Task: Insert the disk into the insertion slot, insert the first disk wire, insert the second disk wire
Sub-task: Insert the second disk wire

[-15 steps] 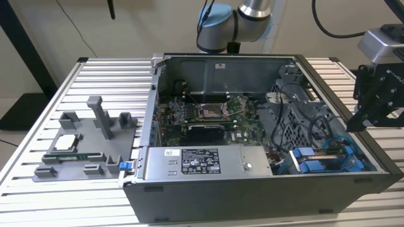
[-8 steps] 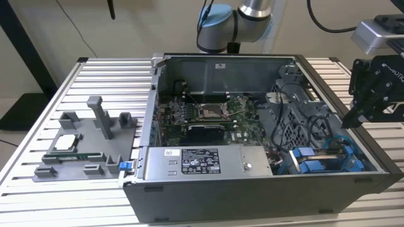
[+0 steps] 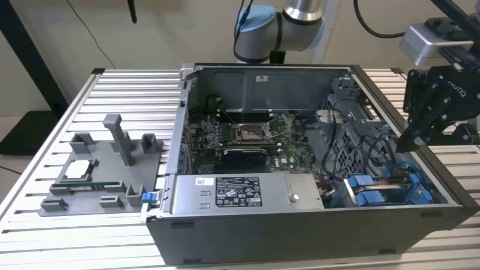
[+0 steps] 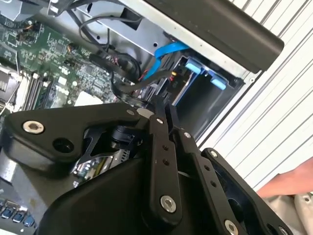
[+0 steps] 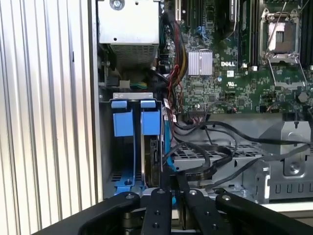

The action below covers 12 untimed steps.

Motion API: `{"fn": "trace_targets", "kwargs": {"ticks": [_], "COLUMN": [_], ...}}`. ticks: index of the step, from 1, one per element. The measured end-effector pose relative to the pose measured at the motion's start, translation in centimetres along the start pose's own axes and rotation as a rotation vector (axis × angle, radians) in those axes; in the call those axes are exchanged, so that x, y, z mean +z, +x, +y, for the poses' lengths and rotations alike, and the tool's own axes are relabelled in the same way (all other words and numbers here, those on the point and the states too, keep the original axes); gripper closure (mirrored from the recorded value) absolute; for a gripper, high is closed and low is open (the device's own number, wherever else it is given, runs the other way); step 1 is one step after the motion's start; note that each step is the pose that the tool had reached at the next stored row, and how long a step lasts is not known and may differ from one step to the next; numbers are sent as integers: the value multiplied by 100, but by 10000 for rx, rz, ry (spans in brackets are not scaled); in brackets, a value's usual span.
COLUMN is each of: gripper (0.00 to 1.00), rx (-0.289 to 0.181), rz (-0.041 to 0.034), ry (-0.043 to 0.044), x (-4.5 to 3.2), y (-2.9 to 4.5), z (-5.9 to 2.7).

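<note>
Sitting on edge in the insertion slot (image 5: pixel 131 147) of the grey drive cage: the disk (image 5: pixel 152 152) in its blue carrier, blue tabs showing. Hovering just above that cage, the gripper (image 5: pixel 172 188), fingers (image 4: pixel 161 122) pressed together, possibly pinching a black cable (image 5: pixel 205 169), though hard to confirm. Lying nearby inside the open computer case (image 3: pixel 315 236): motherboard (image 3: pixel 248 138) and power-supply box (image 3: pixel 240 193).

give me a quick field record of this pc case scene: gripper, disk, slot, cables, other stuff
gripper: fingers together, above the drive cage corner of the open case
disk: standing on edge in the cage, in a blue carrier
insertion slot: grey cage with blue tabs; the bay beside the disk looks vacant
cables: black leads looped beside the cage
power supply: silver box at the case's near wall
</note>
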<state>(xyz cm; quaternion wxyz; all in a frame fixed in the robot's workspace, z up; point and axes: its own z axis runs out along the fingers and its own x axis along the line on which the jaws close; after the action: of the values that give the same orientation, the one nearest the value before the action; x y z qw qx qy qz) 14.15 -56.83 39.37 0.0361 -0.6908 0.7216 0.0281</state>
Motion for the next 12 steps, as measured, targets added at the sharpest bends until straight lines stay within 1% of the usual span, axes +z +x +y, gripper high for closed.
{"fn": "trace_targets", "kwargs": {"ticks": [10, 12], "gripper": [100, 100], "rx": [-25, -28], "rz": [-57, -68], "ry": [276, 316], "x": [-3, -5], "y": [12, 19], "z": [281, 327]}}
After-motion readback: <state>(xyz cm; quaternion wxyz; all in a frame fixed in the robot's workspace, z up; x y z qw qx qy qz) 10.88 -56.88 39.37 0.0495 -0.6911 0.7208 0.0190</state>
